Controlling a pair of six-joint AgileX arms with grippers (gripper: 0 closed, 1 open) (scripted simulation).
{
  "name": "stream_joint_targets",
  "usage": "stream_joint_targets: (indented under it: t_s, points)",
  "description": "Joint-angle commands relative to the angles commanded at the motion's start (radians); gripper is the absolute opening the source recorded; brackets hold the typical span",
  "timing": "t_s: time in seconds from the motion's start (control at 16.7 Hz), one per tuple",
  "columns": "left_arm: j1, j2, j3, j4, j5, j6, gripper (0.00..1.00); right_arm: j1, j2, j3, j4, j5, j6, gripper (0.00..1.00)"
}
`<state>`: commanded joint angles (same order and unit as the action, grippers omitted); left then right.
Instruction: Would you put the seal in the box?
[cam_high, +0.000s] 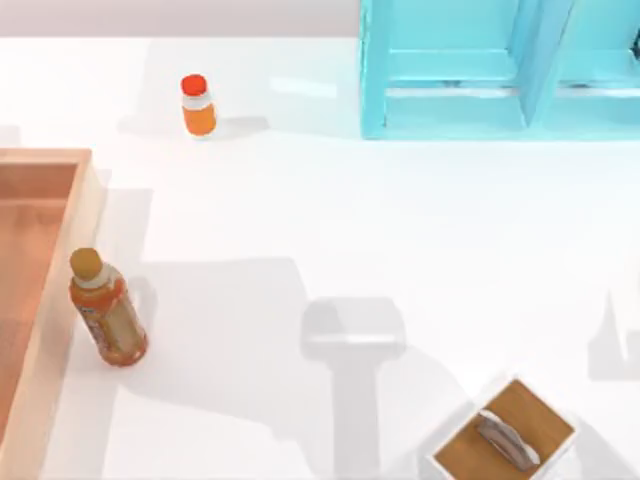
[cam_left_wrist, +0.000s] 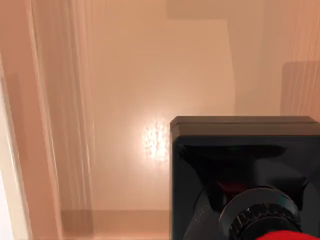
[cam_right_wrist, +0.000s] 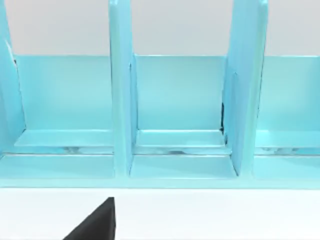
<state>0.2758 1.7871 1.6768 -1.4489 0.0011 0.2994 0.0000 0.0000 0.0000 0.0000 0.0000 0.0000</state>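
Top view looks down on the tabletop (cam_high: 330, 220); left wrist hangs close over the box (cam_left_wrist: 125, 100); right wrist faces the shelf unit (cam_right_wrist: 175, 115).

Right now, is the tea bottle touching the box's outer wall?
Cannot tell. In the top view the tea bottle overlaps the box wall's edge, leaning against or merely standing in front; no gap or contact shows plainly.

Lighting bright, even. Soft grey shadows cross the white table (cam_high: 400, 230) (broadest toward its near edge). One glare patch on the box (cam_left_wrist: 155, 142) floor. Images sharp, undistorted.
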Motion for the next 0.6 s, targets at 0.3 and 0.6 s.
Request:
stream_joint_targets:
  t_s: [0.3, 0.6]
  points:
    - [-0.003, 0.000, -0.070, 0.073, -0.002, 0.002, 0.00, 0.000, 0.000, 0.000, 0.000, 0.000, 0.000, 1.00]
    - [0.002, 0.000, -0.242, 0.244, -0.001, 0.004, 0.00, 0.000, 0.000, 0.000, 0.000, 0.000, 0.000, 1.00]
